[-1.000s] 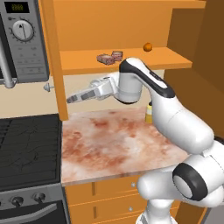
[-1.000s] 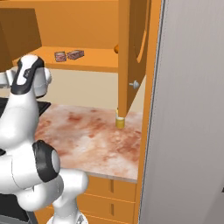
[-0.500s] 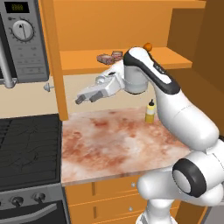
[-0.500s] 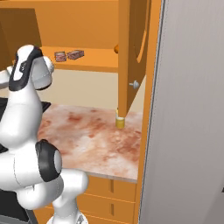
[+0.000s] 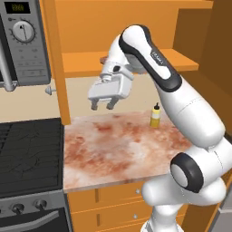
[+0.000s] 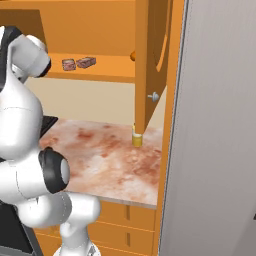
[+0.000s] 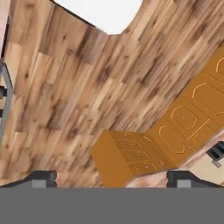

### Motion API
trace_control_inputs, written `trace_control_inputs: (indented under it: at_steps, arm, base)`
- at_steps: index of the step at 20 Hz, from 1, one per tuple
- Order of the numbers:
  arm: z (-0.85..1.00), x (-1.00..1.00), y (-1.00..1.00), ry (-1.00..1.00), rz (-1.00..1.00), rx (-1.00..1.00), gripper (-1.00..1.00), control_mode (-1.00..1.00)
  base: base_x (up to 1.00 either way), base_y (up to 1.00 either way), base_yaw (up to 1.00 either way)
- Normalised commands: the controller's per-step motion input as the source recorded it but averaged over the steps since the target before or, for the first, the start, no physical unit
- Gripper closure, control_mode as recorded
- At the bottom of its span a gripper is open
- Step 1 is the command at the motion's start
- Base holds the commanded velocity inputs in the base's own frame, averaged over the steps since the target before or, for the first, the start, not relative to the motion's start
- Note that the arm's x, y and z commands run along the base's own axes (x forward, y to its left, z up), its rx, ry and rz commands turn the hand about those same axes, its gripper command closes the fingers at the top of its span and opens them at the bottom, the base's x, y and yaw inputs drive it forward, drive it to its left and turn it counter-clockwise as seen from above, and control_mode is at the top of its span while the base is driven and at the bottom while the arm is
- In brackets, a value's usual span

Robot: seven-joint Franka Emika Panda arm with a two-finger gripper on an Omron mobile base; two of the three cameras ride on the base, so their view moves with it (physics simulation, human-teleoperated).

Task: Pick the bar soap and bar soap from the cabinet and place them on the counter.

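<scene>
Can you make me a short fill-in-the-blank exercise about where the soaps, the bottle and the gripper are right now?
1. The two bar soaps lie side by side on the cabinet ____.
2. The yellow bottle stands upright on the ____.
3. The gripper hangs above the counter with its fingers ____.
4. The gripper holds ____.

Missing words: shelf; counter; open; nothing
</scene>
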Motion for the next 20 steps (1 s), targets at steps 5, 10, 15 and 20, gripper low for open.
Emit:
trace_control_inputs:
  at_steps: [5,10,15,20]
  arm:
    - [-0.03,-0.11,-0.14,-0.14,0.36,-0.33,-1.0,-1.0]
    - [-0.06,-0.16,-0.18,-0.17,0.34,-0.07,-1.0,-1.0]
    - [-0.39,-0.08,-0.42,-0.45,0.36,0.02,-1.0,-1.0]
    - [-0.32,0.0,-0.43,-0.49,0.38,0.03,-1.0,-1.0]
  base:
    - [0.0,0.0,0.0]
    - [0.0,0.0,0.0]
    - [0.0,0.0,0.0]
    - [0.0,0.0,0.0]
